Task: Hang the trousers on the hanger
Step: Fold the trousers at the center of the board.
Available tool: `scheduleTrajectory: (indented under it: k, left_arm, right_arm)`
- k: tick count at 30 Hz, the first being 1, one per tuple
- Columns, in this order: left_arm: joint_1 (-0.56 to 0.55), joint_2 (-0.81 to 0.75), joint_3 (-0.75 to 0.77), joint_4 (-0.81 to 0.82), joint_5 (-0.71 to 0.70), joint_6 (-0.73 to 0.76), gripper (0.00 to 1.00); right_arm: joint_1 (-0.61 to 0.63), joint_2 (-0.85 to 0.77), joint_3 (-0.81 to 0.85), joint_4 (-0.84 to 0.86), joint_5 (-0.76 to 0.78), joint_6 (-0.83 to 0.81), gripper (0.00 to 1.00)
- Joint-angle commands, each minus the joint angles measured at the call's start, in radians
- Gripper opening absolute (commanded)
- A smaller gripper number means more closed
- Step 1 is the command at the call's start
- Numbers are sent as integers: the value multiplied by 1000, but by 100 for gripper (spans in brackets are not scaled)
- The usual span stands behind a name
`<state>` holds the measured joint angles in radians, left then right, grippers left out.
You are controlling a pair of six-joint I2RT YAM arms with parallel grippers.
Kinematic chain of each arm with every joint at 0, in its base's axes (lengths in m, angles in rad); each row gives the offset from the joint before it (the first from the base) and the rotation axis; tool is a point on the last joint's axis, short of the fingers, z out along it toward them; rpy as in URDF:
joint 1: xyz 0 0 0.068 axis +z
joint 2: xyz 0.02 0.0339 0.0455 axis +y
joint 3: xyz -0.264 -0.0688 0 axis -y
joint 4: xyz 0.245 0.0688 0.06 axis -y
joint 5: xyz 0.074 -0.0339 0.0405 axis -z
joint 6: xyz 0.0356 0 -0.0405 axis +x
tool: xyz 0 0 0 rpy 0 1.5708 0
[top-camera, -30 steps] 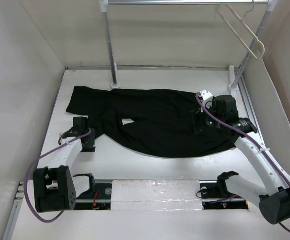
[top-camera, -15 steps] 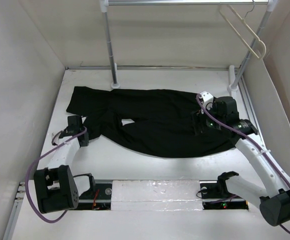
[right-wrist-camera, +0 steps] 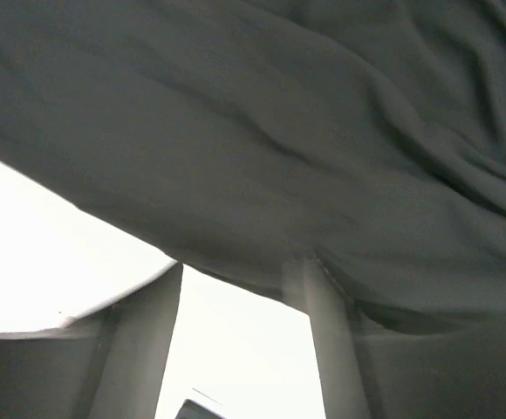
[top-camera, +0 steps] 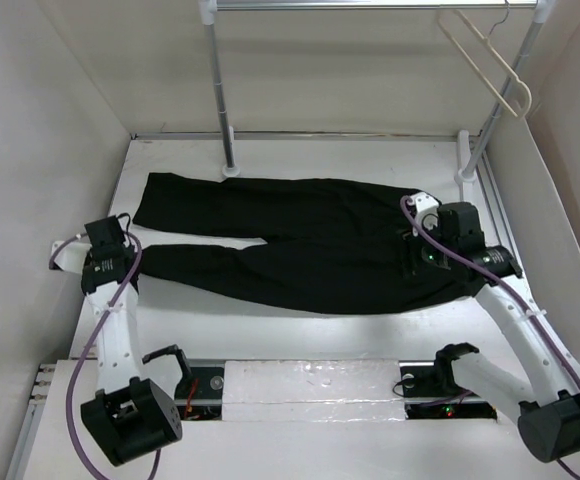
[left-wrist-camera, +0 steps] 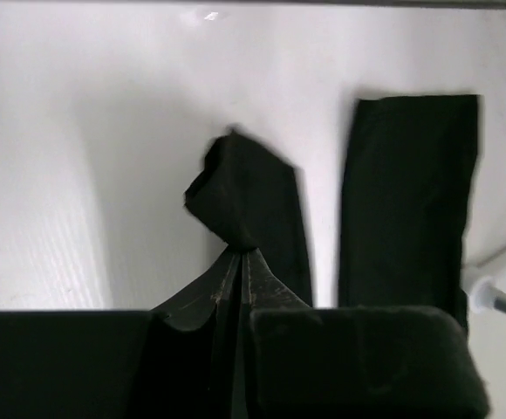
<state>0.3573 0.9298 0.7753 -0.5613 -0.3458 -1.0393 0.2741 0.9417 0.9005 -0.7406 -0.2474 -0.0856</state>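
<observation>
The black trousers (top-camera: 310, 240) stretch across the table, legs to the left and waist to the right. My left gripper (top-camera: 128, 262) is at the far left, shut on the cuff of the near leg. In the left wrist view the bunched cuff (left-wrist-camera: 240, 196) sticks out past my shut gripper (left-wrist-camera: 240, 255), and the other leg (left-wrist-camera: 410, 201) lies flat beside it. My right gripper (top-camera: 417, 260) is moving at the waist end. Its fingers (right-wrist-camera: 323, 340) stand apart, tips against the cloth's edge (right-wrist-camera: 279, 131). The cream hanger (top-camera: 490, 65) hangs from the rail at the top right.
A white rack stands at the back, one pole (top-camera: 220, 90) behind the trousers' upper edge and a slanted pole (top-camera: 490, 130) at the right. White walls close in the table on the left and right. The arm bases sit at the near edge.
My left gripper shut on the near leg's cuff and pulled it left, straightening that leg. My right gripper shifted slightly toward the near right and its fingers came closer together.
</observation>
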Motion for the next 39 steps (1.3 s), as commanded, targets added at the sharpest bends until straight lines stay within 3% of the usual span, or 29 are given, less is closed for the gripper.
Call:
scheduleTrajectory:
  k: [1,4,7,9,10,12,14,16,19,22,25,32,34,39]
  left_arm:
    - [-14,9,134,-23,-50,165,0]
    - [-14,26,188,-26,-16,202,0]
    - [-14,-14,191,-11,4,245,0]
    - [-14,-26,194,-3,31,271,0]
    - [-14,-26,199,-2,51,281,0]
    - [-14,-11,232,43,123,326,0]
    - [-27,3,248,55,143,326,0]
    - [-49,21,245,75,218,306,0]
    - [-58,49,182,168,339,248,0]
    - [-58,96,160,198,340,237,0]
    - [-69,128,150,218,387,231,0]
    - [-69,138,125,230,384,225,0]
    - [-69,115,117,222,364,225,0]
    - [-69,66,78,213,322,229,0]
  right_arm:
    - [-77,-14,-18,-83,92,64,39]
    - [-174,5,-86,-89,138,114,0]
    - [-236,49,-77,-118,169,142,0]
    - [-311,74,-61,-131,218,162,12]
    - [-343,80,-60,-132,233,171,25]
    - [-482,132,-58,-126,225,194,42]
    - [-525,147,-60,-123,203,204,42]
    - [-654,170,-93,-99,148,224,44]
    - [-739,169,-182,-28,241,280,46]
    - [-806,177,-241,53,179,283,53]
    - [-806,221,-271,166,71,287,60]
    - [-783,344,-256,314,-67,204,61]
    - [-773,323,-233,244,-57,167,54]
    - [-782,168,-204,81,-38,98,55]
